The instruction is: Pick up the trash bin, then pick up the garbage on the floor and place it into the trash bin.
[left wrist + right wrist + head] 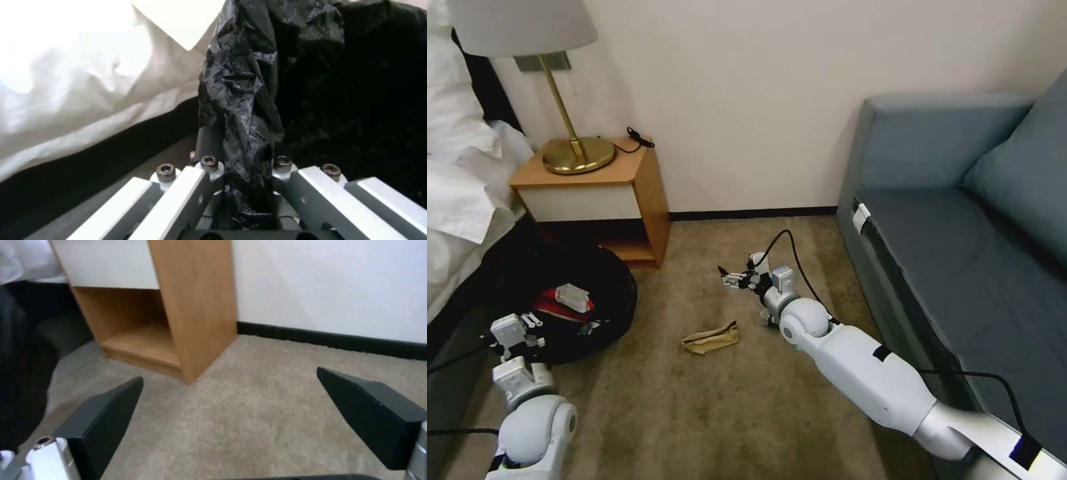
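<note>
Head view: left pincer (527, 327) clamped on the rim of the round black-bag-lined trash bin (604, 293), beside the wooden nightstand (627, 200). Crushed red-and-white carton (567, 300) lies inside. Right pincer (732, 279) spread, empty, low over the beige carpet floor (694, 413). Tan crumpled paper (710, 338) left to collect.

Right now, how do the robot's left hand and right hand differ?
The left hand is shut on the trash bin, pinching its black-bag rim; the right hand is open and holds nothing. The left sits beside the bed; the right hovers over bare floor near the sofa. Both are low, reaching forward.
</note>
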### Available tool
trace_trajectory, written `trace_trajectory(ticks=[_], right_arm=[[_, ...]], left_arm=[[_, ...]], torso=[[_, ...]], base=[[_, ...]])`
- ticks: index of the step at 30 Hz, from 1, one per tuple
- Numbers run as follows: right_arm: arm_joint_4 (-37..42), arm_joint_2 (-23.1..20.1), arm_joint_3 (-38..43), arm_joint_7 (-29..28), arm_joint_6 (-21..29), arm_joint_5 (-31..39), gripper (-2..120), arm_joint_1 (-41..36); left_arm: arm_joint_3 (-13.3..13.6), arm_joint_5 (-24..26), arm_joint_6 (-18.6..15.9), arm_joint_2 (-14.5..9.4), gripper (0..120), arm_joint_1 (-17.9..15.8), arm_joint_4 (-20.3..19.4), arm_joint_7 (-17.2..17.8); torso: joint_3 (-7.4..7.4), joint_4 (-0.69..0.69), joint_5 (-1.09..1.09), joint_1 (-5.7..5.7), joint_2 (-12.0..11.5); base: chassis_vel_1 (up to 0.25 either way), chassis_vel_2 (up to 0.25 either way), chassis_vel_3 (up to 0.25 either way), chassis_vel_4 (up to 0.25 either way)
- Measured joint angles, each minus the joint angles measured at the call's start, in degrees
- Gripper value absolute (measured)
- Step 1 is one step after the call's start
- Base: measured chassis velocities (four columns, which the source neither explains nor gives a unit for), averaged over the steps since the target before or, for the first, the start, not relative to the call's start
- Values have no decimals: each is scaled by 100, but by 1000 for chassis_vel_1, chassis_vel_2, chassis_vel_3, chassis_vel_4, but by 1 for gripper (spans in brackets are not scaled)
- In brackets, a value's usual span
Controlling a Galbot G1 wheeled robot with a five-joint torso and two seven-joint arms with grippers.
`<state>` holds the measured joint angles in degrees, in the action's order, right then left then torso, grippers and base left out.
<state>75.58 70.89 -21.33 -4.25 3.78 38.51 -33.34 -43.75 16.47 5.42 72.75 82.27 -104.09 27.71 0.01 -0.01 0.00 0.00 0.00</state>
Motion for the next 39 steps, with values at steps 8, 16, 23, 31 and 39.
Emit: trace_trajectory(ticks=[8, 16, 23, 31, 39], right_arm=[[-96, -19, -241, 332, -41, -217, 100, 139], [-1101, 109, -737, 2120, 38, -807, 100, 945], [-2242, 671, -1133, 3342, 492, -1439, 100, 1626], [-3797, 1562, -1206, 4341, 160, -2841, 100, 2065], [-4681, 2129, -1065, 4486, -86, -3771, 100, 1748]], left_arm=[[2, 6, -7, -13, 7, 24, -13, 0], [-64, 18, -7, -62, 7, 91, -35, -21], [-101, 20, -7, -71, 7, 58, 51, -49], [-86, 0, -9, -41, 7, 20, 38, -57], [-72, -89, 0, 50, 7, 34, 40, -61]], torso=[[-1, 1, 0, -1, 0], [-1, 1, -1, -1, 0], [-1, 1, -1, 0, 0], [-1, 2, -1, 0, 0], [0, 2, 0, 0, 0]], base=[[-8, 10, 4, -7], [0, 0, 0, 0], [0, 0, 0, 0], [0, 0, 0, 0], [0, 0, 0, 0]])
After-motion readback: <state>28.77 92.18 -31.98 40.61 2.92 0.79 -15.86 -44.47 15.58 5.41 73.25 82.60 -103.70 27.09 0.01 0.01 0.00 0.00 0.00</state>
